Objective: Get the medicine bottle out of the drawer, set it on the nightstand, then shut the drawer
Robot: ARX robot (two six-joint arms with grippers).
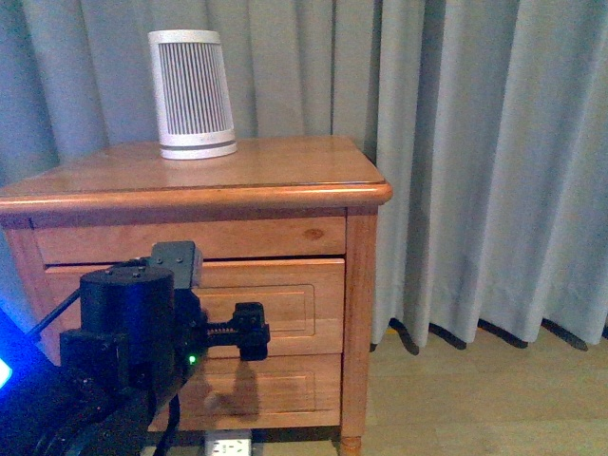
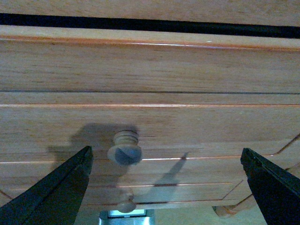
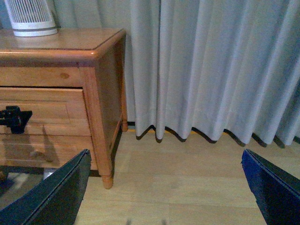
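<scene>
Left pincer (image 2: 166, 151) spread wide, left arm (image 1: 128, 318) extended forward low, right pincer (image 3: 165, 152) spread wide

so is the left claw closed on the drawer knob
No, the left claw is open, its fingers wide apart either side of the knob.

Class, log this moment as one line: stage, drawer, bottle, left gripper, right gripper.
stage: pre-grasp at knob | drawer: looks shut | medicine bottle: unseen | left gripper: open, facing knob | right gripper: open, clear of nightstand
</scene>
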